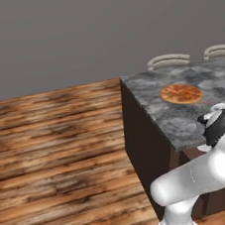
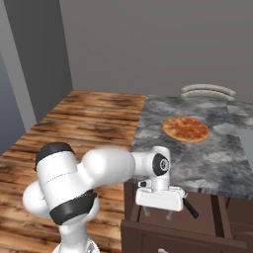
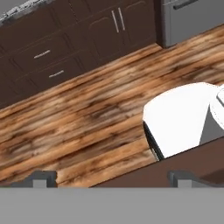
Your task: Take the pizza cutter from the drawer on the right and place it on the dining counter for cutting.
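The dining counter [image 2: 207, 158] is a grey marbled slab on a dark brown base, also seen from the left [image 1: 185, 118]. Under its near edge the drawer [image 2: 197, 236] stands pulled out. My gripper [image 2: 158, 215] hangs open above the drawer, fingers pointing down and nothing between them. A slim black handle, apparently the pizza cutter [image 2: 191, 207], pokes out just right of the hand; its wheel is hidden. In the hand view the fingertips [image 3: 43, 177] stand wide apart over a dark brown drawer edge [image 3: 144, 177].
A round orange pizza [image 2: 186, 128] lies on the counter top [image 1: 181, 93]. Curved stool backs [image 2: 206, 91] stand behind the counter. Wooden floor [image 1: 59, 151] spreads to the left. The hand view looks across the floor at dark cabinets [image 3: 48, 61] and a grey appliance [image 3: 192, 17].
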{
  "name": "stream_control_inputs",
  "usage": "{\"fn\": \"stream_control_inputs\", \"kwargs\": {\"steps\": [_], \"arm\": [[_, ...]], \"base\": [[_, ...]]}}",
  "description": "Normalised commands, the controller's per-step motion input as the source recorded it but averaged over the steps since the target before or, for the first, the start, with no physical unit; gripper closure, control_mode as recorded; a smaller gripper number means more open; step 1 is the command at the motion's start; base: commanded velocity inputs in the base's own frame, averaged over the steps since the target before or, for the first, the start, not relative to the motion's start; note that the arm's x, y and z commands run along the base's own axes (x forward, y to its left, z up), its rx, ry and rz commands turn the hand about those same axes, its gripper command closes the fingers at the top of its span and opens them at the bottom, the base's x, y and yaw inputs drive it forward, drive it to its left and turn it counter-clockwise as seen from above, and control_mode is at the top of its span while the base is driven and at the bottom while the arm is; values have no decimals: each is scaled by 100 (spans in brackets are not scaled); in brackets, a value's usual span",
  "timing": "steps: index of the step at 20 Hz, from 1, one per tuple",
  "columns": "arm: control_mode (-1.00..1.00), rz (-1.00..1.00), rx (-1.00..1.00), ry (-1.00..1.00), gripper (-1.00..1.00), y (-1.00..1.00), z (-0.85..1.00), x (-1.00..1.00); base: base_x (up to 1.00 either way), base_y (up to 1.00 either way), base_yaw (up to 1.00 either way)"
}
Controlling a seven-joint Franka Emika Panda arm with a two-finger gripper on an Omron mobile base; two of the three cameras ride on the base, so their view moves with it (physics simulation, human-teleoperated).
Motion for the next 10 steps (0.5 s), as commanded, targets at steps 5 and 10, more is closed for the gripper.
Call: {"fn": "stream_control_inputs", "kwargs": {"steps": [5,10], "arm": [[-100,10,18,-7,-100,-6,-30,1],[-100,15,12,-3,-100,-1,-34,19]], "base": [[0,0,0],[0,0,0]]}}
